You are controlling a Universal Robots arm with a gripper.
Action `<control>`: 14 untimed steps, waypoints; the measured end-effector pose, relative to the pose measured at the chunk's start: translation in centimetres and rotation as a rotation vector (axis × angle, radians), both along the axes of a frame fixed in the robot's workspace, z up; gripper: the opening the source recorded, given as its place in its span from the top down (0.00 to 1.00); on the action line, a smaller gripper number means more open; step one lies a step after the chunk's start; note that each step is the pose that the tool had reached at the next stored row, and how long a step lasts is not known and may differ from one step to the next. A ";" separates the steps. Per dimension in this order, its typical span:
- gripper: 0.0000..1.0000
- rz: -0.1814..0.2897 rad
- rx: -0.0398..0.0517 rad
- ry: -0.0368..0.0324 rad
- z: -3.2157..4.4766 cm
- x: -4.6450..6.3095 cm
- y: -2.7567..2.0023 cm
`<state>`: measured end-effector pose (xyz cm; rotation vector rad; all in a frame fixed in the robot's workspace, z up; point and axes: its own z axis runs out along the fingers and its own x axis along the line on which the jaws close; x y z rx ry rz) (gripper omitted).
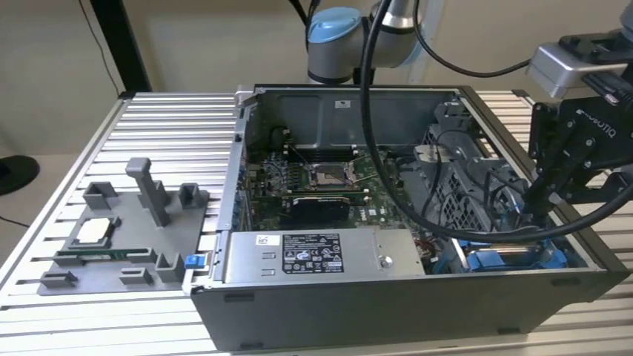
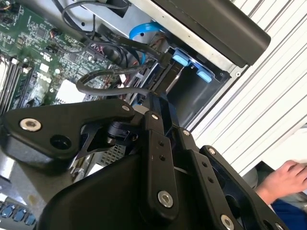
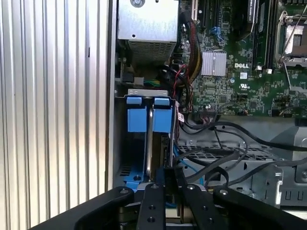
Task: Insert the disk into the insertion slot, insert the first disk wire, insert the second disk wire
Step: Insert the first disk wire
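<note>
The disk (image 3: 148, 120) stands on edge in the insertion slot (image 3: 120, 153) at the case's corner, with its two blue carrier tabs facing out. It also shows in the second wrist view as a dark slab (image 2: 170, 79), and in the exterior view as blue plastic (image 1: 505, 259). My gripper (image 1: 534, 208) reaches down into that corner. Its fingers (image 3: 153, 201) run close together right beside the disk. In the second wrist view the gripper (image 2: 154, 98) pinches the end of a looping black disk wire (image 2: 110, 88). Another black wire (image 2: 120, 48) runs to the disk's edge.
The grey power-supply box (image 1: 322, 256) lies along the case's front wall, next to the bay. The motherboard (image 1: 316, 178) with the CPU socket fills the case floor, and loose black cables (image 3: 225, 158) cross beside the bay. A grey fixture (image 1: 118, 230) sits on the slatted table. A person's hand (image 2: 285, 177) rests outside the case.
</note>
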<state>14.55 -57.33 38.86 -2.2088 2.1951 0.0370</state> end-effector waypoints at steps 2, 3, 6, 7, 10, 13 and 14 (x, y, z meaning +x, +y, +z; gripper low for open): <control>1.00 -0.004 0.0001 0.0001 -0.08 0.0 -0.19; 1.00 -0.005 0.0001 0.0003 -0.12 0.1 -0.27; 1.00 -0.012 0.0001 0.0006 -0.24 0.1 -0.54; 1.00 -0.014 0.0000 0.0006 -0.28 0.1 -0.62; 1.00 -0.021 0.0001 0.0006 -0.40 0.1 -0.87; 1.00 -0.028 0.0000 0.0006 -0.40 0.2 -1.10; 1.00 -0.031 0.0001 0.0007 -0.41 0.2 -1.15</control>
